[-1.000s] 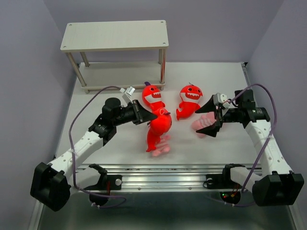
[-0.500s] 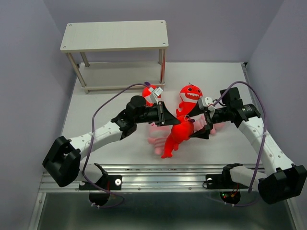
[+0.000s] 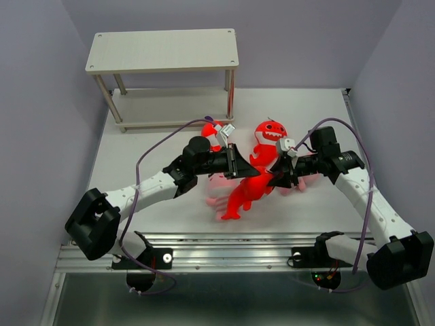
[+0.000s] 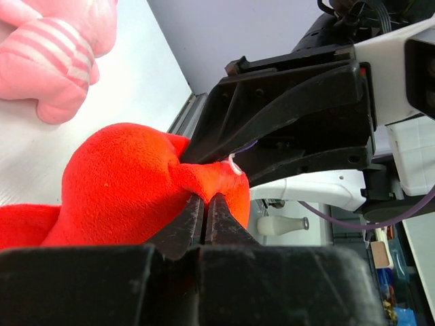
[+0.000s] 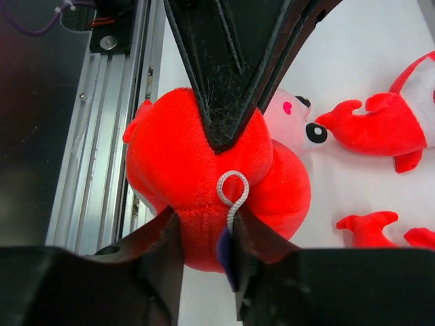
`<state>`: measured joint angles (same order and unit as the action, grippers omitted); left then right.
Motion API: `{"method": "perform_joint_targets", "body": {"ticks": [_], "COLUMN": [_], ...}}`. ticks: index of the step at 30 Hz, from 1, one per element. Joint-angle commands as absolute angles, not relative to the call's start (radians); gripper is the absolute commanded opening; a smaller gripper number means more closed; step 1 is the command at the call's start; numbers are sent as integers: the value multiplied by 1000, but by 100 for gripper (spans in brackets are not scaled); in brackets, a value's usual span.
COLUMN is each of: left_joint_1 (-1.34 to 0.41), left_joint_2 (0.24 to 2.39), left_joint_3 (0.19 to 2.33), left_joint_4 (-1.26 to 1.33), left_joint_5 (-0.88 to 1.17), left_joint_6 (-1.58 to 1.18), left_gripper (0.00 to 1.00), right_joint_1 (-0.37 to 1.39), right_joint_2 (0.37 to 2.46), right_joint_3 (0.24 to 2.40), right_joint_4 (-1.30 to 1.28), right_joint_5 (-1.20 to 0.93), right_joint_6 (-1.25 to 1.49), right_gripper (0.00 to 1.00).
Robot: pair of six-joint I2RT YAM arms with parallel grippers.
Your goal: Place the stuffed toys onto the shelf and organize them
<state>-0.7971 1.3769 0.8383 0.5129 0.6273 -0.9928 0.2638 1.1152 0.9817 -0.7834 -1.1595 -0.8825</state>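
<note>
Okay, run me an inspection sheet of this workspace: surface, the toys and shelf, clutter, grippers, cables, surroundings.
Surface: white table, no spills or marks seen.
Job's things: held red shark is pinched in the left gripper. A second red shark lies on the table. A third red shark is partly hidden behind the left arm. One pink toy is under the held shark, another pink toy behind the right gripper. The shelf has no toys on either tier.
Clutter: nothing seen.
Grippers: left gripper is shut on the held red shark, right gripper is still closing on it.
Cables: purple cables arch over each arm, no snag seen.
Surroundings: plain walls, metal rail at the near edge.
</note>
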Motion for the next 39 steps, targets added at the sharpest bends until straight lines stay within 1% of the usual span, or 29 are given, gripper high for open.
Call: {"method": "perform_joint_targets", "body": {"ticks": [1,2,3,4,5,6,7,8,9,11,13,14,15,16,17,19,20,21,22,24,26,27,32,34,39], "left_joint_1": [-821,-821,-821,-821,-821,-821,-819,-819,-819,-818,-816,-816,-818,-818,-818,-818,-818,-818,-819,-825,-848,-859,-933,-966,-985], "left_joint_2": [1341,1339,1336,1330,1324,1309,1298,1284,1251,1207,1131,1102,1074,1015,984,902,847,847,794,737,720,716,745,775,841], "left_joint_3": [884,881,877,870,864,859,847,839,835,834,847,860,867,871,876,867,841,819,798,728,680,666,612,612,617], "left_joint_4": [706,710,712,713,715,715,715,710,700,654,527,478,387,338,257,197,169,164,164,163,150,137,141,152,193], "left_joint_5": [687,690,690,687,678,672,654,644,629,568,499,412,369,323,237,174,148,147,150,158,125,111,11,-47,-84], "left_joint_6": [-1029,-1029,-1029,-1029,-1026,-1013,-1003,-993,-950,-884,-746,-697,-646,-597,-512,-438,-376,-359,-347,-328,-327,-316,-267,-226,-118], "left_gripper": [0,1,6,21,29,42,47,51,61,64,74,80,80,90,91,91,91,92,99,99,99,99,99,99,99], "right_joint_1": [276,276,276,276,276,276,276,276,276,276,276,276,276,276,276,276,276,276,276,276,276,276,276,267,267], "right_joint_2": [1120,1118,1118,1118,1120,1123,1123,1123,1120,1112,1100,1097,1095,1092,1091,1095,1104,1109,1115,1143,1163,1175,1244,1265,1284], "right_joint_3": [971,968,966,968,969,974,979,988,991,994,1003,1008,1012,1026,1035,1063,1074,1083,1104,1130,1170,1186,1262,1293,1318], "right_joint_4": [-710,-698,-684,-666,-664,-663,-669,-672,-672,-672,-670,-670,-672,-666,-660,-618,-608,-594,-577,-577,-575,-577,-581,-584,-586], "right_joint_5": [-1172,-1175,-1178,-1180,-1180,-1178,-1166,-1160,-1152,-1132,-1124,-1117,-1102,-1089,-1037,-973,-900,-853,-806,-752,-715,-709,-747,-765,-807], "right_joint_6": [-810,-789,-763,-743,-709,-697,-686,-663,-649,-608,-572,-552,-514,-494,-421,-318,-236,-174,-125,-46,-2,67,153,172,180], "right_gripper": [26,21,18,15,8,5,1,1,1,1,1,1,1,1,1,1,1,1,1,1,1,1,1,1,1]}}
